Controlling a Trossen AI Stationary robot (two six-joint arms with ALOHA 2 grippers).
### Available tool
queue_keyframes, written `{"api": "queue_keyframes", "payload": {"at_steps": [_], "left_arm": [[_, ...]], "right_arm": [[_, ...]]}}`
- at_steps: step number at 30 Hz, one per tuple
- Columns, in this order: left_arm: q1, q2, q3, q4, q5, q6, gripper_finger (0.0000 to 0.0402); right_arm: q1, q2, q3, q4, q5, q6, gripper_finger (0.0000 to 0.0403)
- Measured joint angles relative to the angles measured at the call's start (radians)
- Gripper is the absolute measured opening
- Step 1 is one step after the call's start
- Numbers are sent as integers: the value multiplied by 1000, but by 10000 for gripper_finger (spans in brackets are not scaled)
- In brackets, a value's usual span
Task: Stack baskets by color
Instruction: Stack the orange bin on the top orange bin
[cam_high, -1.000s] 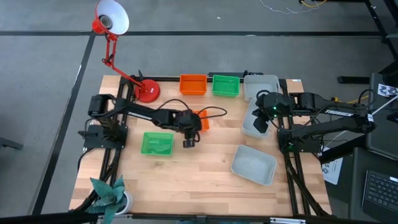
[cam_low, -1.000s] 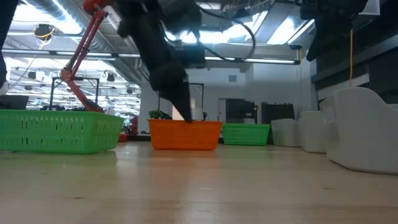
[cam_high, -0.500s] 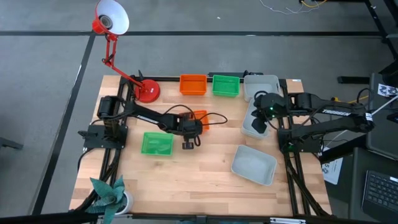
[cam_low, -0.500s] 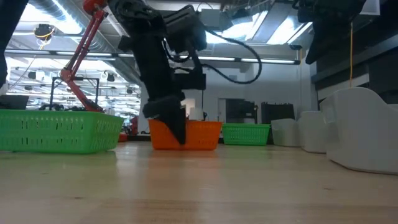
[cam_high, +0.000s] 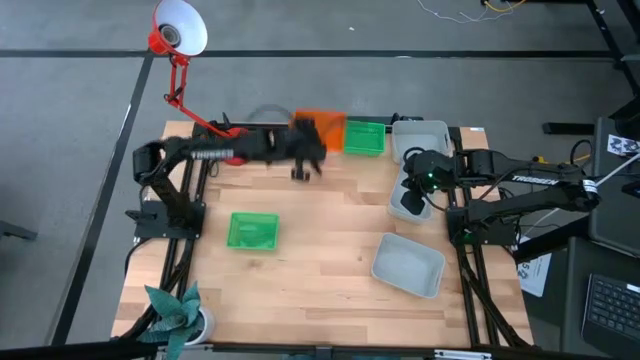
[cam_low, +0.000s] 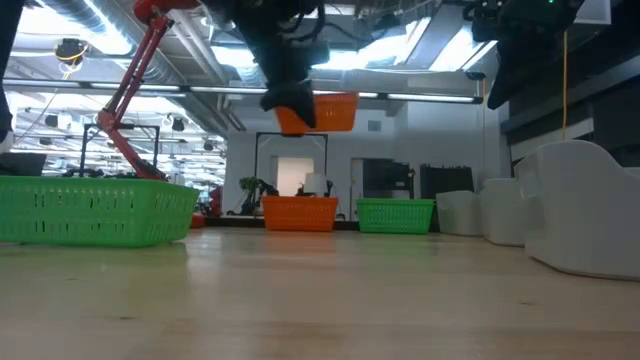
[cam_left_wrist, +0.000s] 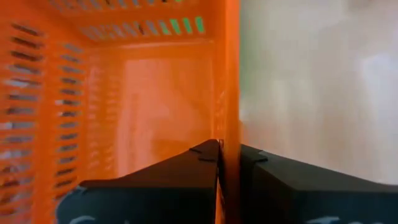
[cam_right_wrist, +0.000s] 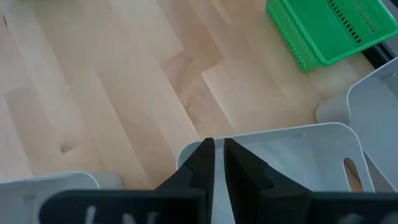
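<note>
The middle of the pale wooden bench (cam_high: 320, 240) lies bare, a wide passage from the front edge toward the back row. On the left it is bounded by a shallow green slotted plastic basket (cam_high: 252, 230), on the right by a translucent grey-white bin (cam_high: 408, 265) lying askew near the front. The back edge is crowded: an orange plastic basket (cam_low: 300, 213) on the bench with another orange basket (cam_low: 318, 112) held in the air above it by the left hand (cam_high: 303, 160), a second green basket (cam_high: 363, 138) just beside them, then more grey-white bins (cam_high: 420, 135) where the right hand (cam_high: 412, 200) hovers above one. The red desk lamp's round base (cam_high: 232, 150) blocks the back left corner.
</note>
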Motion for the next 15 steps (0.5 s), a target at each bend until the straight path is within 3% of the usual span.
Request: {"api": "queue_keyframes", "payload": {"at_steps": [3, 6, 10, 15], "left_arm": [[159, 21, 39, -15, 229, -4, 0], [281, 44, 40, -24, 376, -49, 0], [351, 50, 42, -41, 505, -84, 0], [341, 80, 42, -59, 520, -109, 0]], "right_arm": [[0, 3, 0, 3, 0, -24, 36], [0, 3, 0, 5, 0, -44, 36], [0, 3, 0, 5, 0, -66, 36], [0, 3, 0, 9, 0, -89, 36]]}}
